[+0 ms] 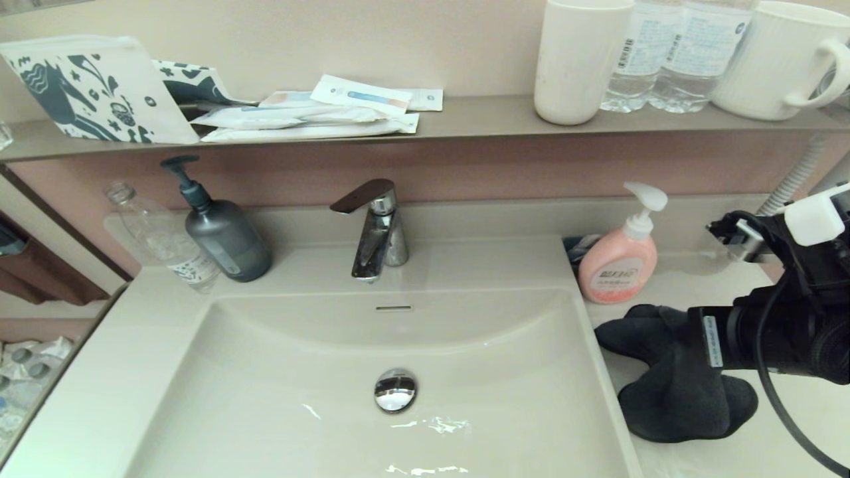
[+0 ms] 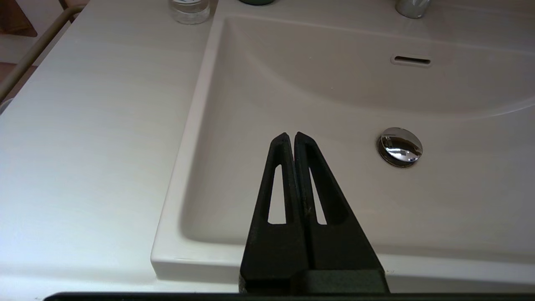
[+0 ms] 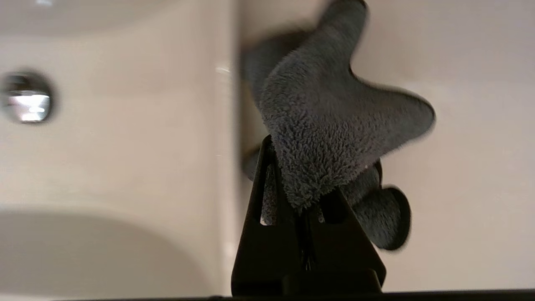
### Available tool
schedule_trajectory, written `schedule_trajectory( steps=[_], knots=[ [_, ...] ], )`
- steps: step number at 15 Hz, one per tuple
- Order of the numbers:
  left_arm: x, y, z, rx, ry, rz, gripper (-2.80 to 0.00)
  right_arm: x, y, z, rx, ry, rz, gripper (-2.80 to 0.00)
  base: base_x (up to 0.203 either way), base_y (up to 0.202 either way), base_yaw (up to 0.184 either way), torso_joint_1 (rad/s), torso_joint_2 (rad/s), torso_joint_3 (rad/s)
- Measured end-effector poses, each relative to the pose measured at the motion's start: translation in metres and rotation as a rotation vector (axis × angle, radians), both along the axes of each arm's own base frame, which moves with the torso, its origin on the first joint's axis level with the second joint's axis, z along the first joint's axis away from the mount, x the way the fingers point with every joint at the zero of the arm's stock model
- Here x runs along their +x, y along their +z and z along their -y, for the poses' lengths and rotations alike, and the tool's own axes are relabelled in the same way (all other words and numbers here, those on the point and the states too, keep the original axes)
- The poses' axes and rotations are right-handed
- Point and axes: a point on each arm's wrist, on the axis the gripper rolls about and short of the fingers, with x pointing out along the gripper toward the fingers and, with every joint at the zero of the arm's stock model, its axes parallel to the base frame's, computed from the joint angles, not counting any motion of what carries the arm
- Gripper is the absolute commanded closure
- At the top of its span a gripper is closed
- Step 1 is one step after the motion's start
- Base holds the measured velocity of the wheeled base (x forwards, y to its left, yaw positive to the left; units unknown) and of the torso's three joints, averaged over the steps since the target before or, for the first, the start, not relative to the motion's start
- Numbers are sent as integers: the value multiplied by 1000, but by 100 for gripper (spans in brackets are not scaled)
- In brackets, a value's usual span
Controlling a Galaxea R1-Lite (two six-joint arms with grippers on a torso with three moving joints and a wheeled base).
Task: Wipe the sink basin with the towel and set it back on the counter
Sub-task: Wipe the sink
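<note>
The dark grey fluffy towel point(image 1: 677, 382) hangs in a bunch over the right wing of the cream counter point(image 1: 704, 282), just right of the sink basin's rim. My right gripper point(image 3: 292, 167) is shut on the towel point(image 3: 330, 117), pinching one fold. I cannot tell whether the lower folds touch the counter point(image 3: 480, 167). The sink basin point(image 1: 299, 372) holds nothing but its chrome drain plug point(image 1: 395, 390). My left gripper point(image 2: 291, 134) is shut on nothing and hovers over the basin's front left part point(image 2: 334, 104); the head view does not show it.
A chrome faucet point(image 1: 375, 229) stands behind the basin. A pink soap pump bottle point(image 1: 619, 262) is close behind the towel. A grey pump bottle point(image 1: 226, 232) and a clear bottle point(image 1: 166, 242) stand at the back left. The wall shelf point(image 1: 465, 119) carries cups, bottles and packets.
</note>
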Motion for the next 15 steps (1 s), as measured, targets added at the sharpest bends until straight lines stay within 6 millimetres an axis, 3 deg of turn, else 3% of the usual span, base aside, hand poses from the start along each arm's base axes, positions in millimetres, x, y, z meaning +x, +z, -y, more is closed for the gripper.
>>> schedule_trajectory(
  steps=[15],
  knots=[
    [0, 0, 0, 0, 0, 0, 0, 39, 77, -108, 218, 190, 195, 0, 0, 0, 0, 0, 0, 0]
  ],
)
